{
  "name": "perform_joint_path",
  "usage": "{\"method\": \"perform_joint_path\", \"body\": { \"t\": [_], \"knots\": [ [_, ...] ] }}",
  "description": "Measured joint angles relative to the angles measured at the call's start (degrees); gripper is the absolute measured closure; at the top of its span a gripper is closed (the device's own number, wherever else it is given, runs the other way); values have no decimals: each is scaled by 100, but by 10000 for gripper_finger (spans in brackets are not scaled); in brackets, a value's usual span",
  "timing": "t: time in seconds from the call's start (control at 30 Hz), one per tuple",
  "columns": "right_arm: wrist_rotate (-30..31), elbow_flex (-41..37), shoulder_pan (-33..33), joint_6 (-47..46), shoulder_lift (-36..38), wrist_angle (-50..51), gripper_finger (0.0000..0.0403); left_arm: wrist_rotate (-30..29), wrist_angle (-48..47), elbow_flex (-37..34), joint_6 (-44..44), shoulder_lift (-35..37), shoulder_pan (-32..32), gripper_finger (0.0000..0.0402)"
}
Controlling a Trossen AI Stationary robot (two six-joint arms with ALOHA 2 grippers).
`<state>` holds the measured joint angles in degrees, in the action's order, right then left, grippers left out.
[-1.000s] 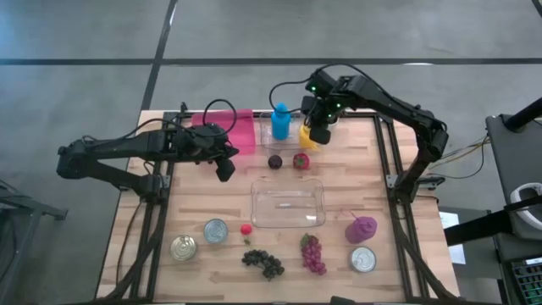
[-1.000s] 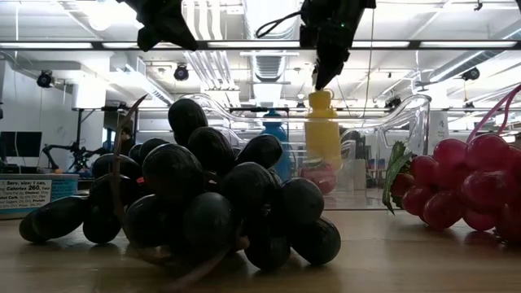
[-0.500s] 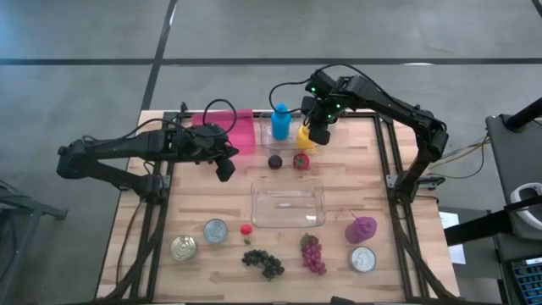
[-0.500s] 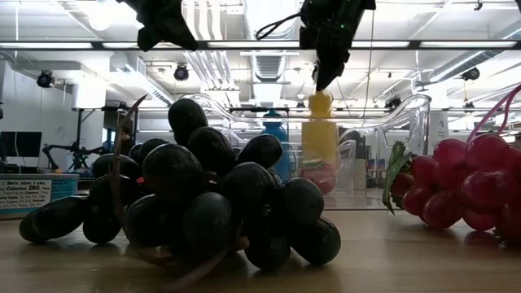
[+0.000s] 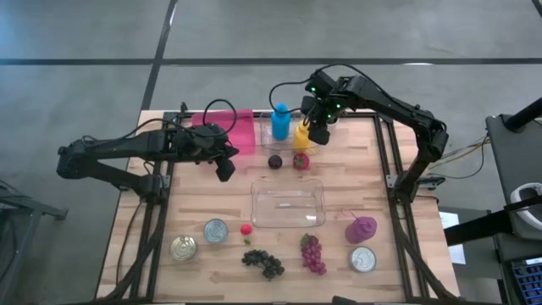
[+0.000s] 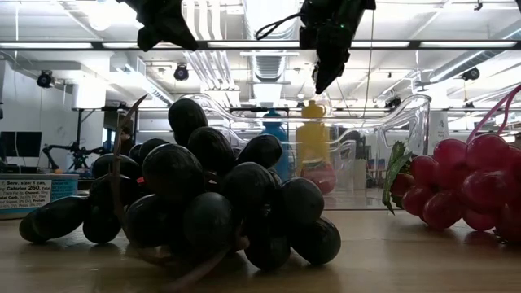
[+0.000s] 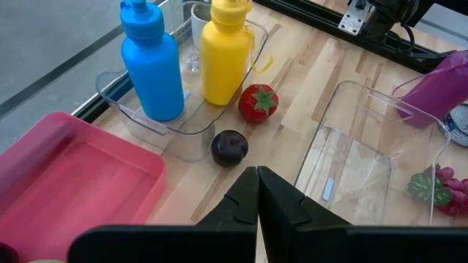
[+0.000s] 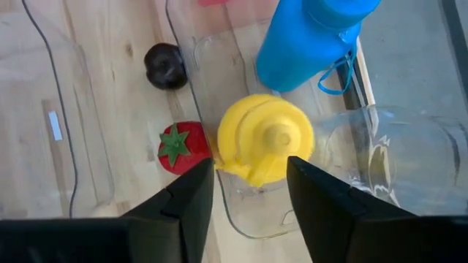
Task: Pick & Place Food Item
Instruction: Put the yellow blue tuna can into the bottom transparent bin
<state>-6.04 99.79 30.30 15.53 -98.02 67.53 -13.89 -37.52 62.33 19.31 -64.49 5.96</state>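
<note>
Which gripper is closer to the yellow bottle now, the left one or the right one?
The right. The right gripper hovers open directly above the yellow bottle; the left gripper waits shut, farther off, beside the pink tray.

From my remote station I can read almost nothing. In the low view a small can (image 6: 31, 195) at the left edge carries a nutrition-style label; I make out "Calories 260", and the rest of its print is too small for me to read. I find no other legible text, brand or number in any view.
</note>
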Motion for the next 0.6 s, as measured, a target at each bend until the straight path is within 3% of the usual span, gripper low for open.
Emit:
{"method": "perform_joint_path", "body": {
  "t": [0.4, 0.6],
  "knots": [
    [22, 26, -86, -467, 1114, -9, 242, 0, 0, 0, 3, 0, 1, 396],
    [22, 28, -461, -754, 1786, -22, 263, -2, 0, 0, 13, 0, 2, 396]
  ]
}}
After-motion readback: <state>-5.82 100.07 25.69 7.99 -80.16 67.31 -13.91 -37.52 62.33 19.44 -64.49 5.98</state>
